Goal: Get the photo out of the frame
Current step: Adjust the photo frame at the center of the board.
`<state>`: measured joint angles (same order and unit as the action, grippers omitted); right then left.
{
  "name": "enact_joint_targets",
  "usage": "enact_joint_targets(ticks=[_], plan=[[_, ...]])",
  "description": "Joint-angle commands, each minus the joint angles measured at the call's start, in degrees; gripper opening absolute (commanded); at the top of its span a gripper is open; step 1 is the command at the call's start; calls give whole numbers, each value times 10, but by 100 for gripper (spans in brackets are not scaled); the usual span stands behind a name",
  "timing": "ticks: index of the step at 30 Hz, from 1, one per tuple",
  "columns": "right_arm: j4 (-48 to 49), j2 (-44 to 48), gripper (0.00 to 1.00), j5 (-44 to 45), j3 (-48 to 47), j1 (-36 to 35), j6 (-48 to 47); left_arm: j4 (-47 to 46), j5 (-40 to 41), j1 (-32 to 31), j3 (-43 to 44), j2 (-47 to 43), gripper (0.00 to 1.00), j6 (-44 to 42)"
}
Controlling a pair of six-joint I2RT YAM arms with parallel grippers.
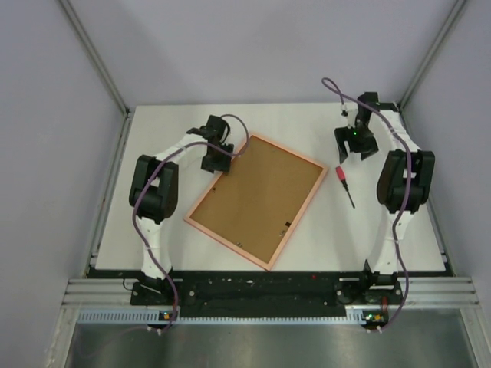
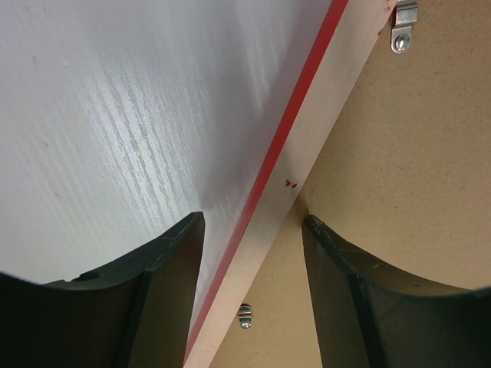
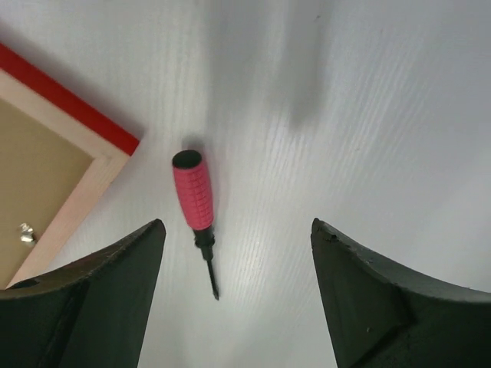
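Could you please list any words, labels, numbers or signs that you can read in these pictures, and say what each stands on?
No text can be read.
The frame lies face down; its backing board carries a small dark mark, too small to tell whether it is a label.
The screwdriver shows only a grid pattern on its red handle, with no lettering.

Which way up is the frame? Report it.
Face down: the frame shows its brown back and metal clips upward.

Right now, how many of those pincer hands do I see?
2. The left gripper straddles the frame's upper-left edge; the right gripper hangs open above the screwdriver. None seem hidden.
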<state>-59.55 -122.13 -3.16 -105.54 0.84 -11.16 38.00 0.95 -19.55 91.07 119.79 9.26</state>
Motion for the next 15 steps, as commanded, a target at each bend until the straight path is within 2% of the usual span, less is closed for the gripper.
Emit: enact_joint_targets(ticks=[1, 6, 10, 15], plan=[[22, 119, 76, -45, -2, -64, -7, 9, 11, 2, -6, 33, 60, 25], [10, 139, 72, -95, 31, -127, 3, 3, 12, 15, -5, 27, 59, 40], [-22, 123, 70, -147, 45, -127, 7, 2, 5, 25, -11, 13, 59, 38], [-46, 125, 70, -167, 81, -126, 5, -2, 2, 34, -24, -10, 59, 29]])
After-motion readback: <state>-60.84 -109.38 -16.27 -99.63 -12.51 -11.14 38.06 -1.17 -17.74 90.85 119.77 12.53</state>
